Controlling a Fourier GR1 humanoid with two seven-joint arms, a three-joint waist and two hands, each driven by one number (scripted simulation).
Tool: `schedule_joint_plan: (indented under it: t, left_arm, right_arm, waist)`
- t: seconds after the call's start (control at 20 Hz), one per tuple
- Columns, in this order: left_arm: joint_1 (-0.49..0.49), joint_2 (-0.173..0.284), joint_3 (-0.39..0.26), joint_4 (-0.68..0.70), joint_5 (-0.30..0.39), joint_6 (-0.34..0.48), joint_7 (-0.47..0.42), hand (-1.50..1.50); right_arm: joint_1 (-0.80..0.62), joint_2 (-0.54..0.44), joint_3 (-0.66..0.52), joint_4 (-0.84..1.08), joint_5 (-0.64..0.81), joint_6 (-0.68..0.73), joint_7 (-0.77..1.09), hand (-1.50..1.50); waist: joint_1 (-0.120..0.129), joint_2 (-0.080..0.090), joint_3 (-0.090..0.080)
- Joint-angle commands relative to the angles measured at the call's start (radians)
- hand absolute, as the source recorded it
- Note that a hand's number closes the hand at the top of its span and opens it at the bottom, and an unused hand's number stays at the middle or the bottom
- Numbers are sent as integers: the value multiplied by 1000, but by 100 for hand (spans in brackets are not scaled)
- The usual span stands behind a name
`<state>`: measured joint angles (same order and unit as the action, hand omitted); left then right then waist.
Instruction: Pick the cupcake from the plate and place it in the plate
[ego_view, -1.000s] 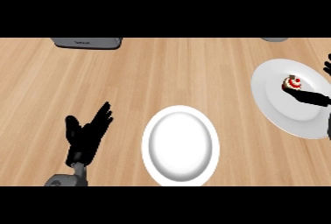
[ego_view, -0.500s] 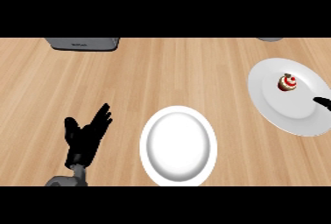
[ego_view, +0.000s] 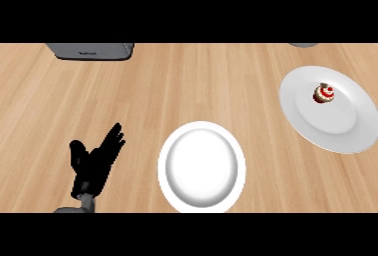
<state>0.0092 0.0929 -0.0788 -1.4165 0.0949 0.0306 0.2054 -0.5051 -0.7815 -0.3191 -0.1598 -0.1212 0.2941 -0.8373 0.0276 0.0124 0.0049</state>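
The left hand (ego_view: 94, 162) stood at the near left of the counter (ego_view: 184, 80), fingers straight and spread, pointing up and away, holding nothing and touching nothing; it looked at rest rather than reaching. The right hand showed nowhere in the head view, so nothing could be said of its fingers. Just right of the left hand, at the near middle, lay a white plate (ego_view: 201, 167) with nothing on it. Farther right and a little farther off, well apart from that one, lay a second white plate (ego_view: 347, 127), running out to the view's right edge. The cupcake (ego_view: 323, 93) stood upright on this right-hand plate, toward its far side, with a red spot on its pale top. No hand was near it. As a judgement, the cupcake rested on a plate, which is what the task sentence asks for at its end, yet the same sight would also fit the cupcake waiting on its starting plate with the near plate as its goal; the view did not settle which. Should the cupcake need moving, the right hand would be the closer one, and the grasp would have to close on its sides while keeping it upright. At the far left edge sat a grey appliance (ego_view: 90, 51), and a small grey object (ego_view: 303, 45) showed at the far right.
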Motion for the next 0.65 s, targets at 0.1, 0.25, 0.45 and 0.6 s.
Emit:
schedule_joint_plan:
  t: [0.1, 0.25, 0.45, 0.6]
  left_arm:
    - [-26, 0, 23, 19, 0, 6, -4, 0]
    - [67, 48, 31, -46, 25, -54, -9, 0]
    - [-23, 40, 52, -27, 29, -34, 52, 0]
    - [-14, 2, 33, 2, 2, -4, 29, 0]
  right_arm:
    - [86, -40, 44, 6, 61, 50, -96, -150]
    - [110, -23, 44, 0, 66, 24, -114, -150]
    - [138, -28, 47, 6, 80, 27, -146, -150]
    - [220, 10, 47, -19, 74, 14, -203, -150]
  waist:
    - [-8, -2, -1]
    - [-8, -7, -2]
    - [-12, -6, -1]
    - [-24, -10, -3]
